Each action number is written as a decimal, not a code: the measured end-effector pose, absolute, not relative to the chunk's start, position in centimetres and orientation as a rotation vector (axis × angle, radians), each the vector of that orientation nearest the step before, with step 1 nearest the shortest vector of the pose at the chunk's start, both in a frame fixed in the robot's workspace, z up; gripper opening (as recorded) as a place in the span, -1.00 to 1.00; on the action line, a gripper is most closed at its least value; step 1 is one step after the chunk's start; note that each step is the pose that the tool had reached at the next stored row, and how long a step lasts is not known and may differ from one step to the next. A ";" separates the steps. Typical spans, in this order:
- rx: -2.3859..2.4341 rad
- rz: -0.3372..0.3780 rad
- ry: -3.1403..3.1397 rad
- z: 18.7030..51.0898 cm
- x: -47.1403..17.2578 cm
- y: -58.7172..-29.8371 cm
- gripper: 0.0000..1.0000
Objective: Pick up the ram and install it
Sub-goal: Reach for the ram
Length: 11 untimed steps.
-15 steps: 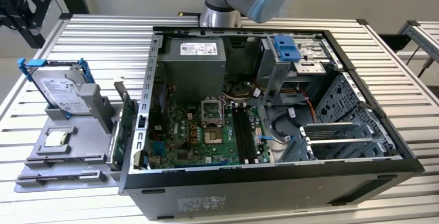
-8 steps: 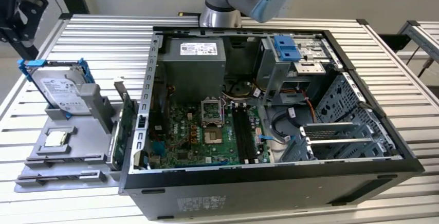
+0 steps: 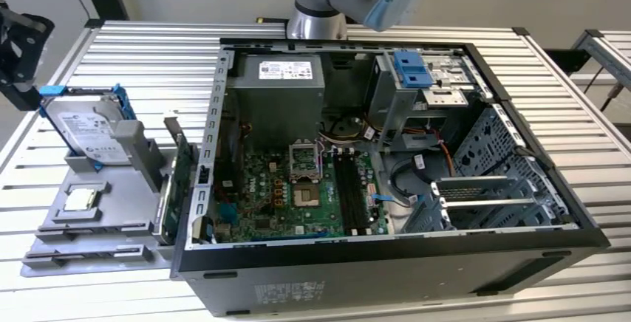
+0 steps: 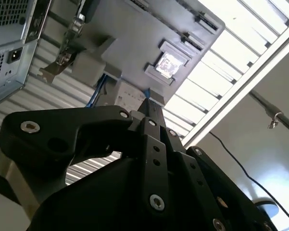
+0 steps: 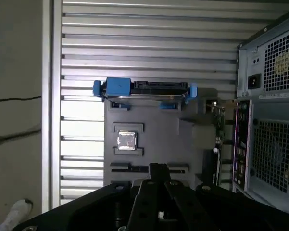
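My gripper (image 3: 18, 52) hangs at the exterior view's left edge, above the parts tray near the hard drive (image 3: 87, 131). In both wrist views its black fingers (image 5: 157, 169) meet at the tip with nothing between them (image 4: 151, 107). It points toward the grey parts tray (image 3: 118, 204). Two long dark slots (image 5: 127, 167) run across one end of the tray. I cannot tell whether the ram lies in one of them. The open computer case (image 3: 394, 263) shows its green motherboard with long black slots (image 3: 347, 189).
On the tray sit the silver hard drive in a blue bracket (image 5: 118, 87) and a small square chip (image 5: 126, 141). A thin green card (image 3: 170, 204) stands on edge between tray and case. The arm's base (image 3: 318, 12) rises behind the case. The table is ribbed metal.
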State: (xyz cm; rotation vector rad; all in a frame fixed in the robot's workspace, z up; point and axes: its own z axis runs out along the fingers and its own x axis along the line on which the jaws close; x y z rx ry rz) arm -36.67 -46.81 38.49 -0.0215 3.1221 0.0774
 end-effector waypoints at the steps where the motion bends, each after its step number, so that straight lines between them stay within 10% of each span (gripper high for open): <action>1: -0.022 0.077 3.122 38.5 -36.7 -47.3 -1.00; 11: -0.022 0.078 3.122 38.3 -36.7 -51.3 -1.00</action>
